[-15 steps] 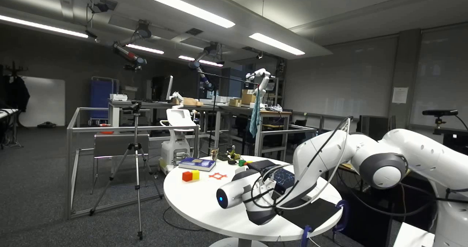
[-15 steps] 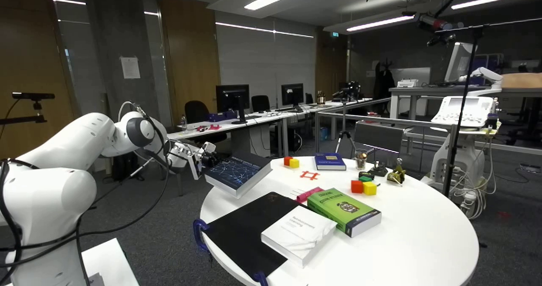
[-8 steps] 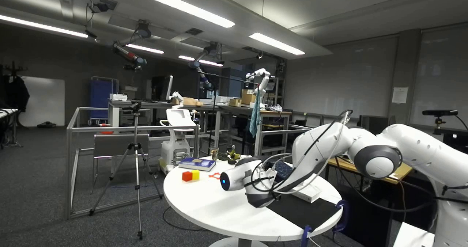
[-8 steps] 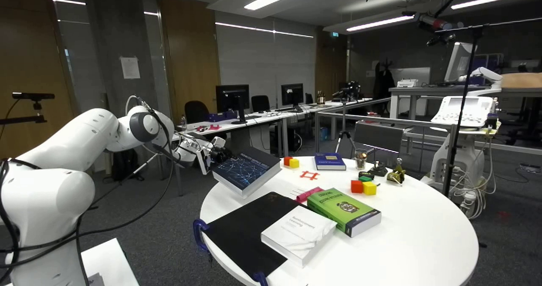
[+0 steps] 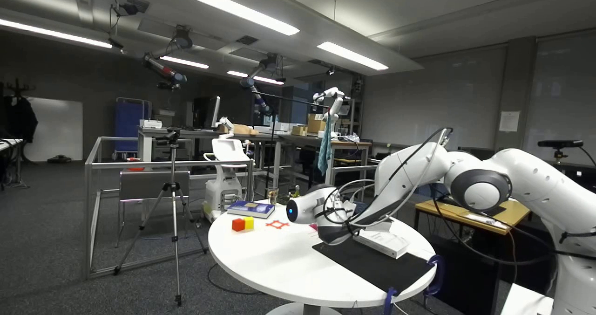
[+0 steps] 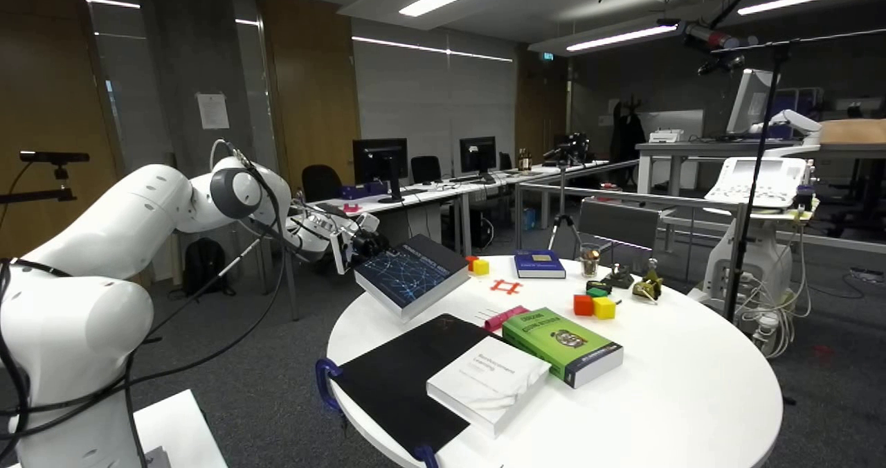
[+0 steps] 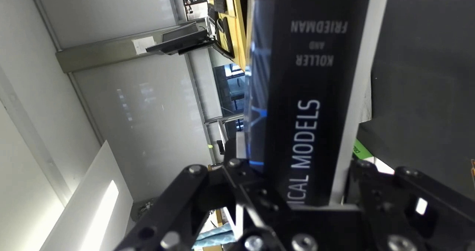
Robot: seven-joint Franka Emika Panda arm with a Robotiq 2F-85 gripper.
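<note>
Black two-fingered metal gripper [image 7: 297, 169]: pinches one thick dark book [image 6: 412, 277], blue-patterned cover, across its spine; book tilted over the round white table [image 6: 692, 385] at ten o'clock, twelve being the far rim in an exterior view. Flat black mat [image 6: 401, 378], nine o'clock. White-covered book [image 6: 488, 385], partly on mat. Green-covered book [image 6: 564, 347], just beside. Red cube [image 6: 583, 305], yellow cube [image 6: 604, 308], one o'clock. Blue-covered book [image 6: 533, 266], twelve o'clock.

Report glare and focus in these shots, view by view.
Wrist view: the jaws look out of focus, the dark book has readable spine lettering and a glossy cover edge, a ceiling light burns out to white; both exterior views: overhead strip lights glare white.
</note>
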